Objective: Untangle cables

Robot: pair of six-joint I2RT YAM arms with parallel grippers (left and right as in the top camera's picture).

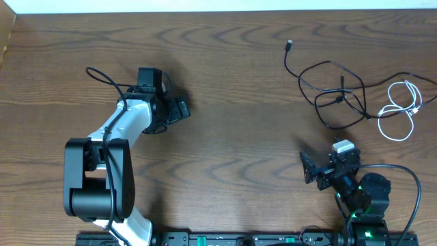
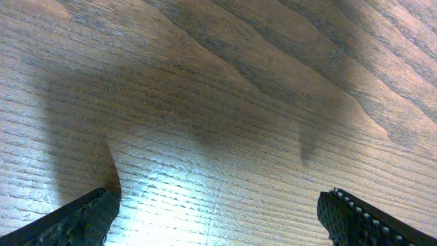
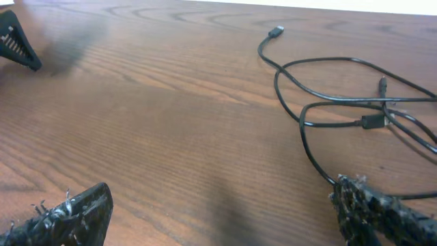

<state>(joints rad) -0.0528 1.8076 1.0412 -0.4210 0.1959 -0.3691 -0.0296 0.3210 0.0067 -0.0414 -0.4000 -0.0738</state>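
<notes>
No legible text, label, brand, number or sign anywhere in view.

Cables (image 1: pixel 341 98) on table (image 1: pixel 232 68) — far right (overlapping)

Cables only partly seen
From the right wrist, the black cables (image 3: pixel 372 121) run off at three o'clock. Overhead, plugs on the white cable (image 1: pixel 410 90) are too small to make out.
</notes>
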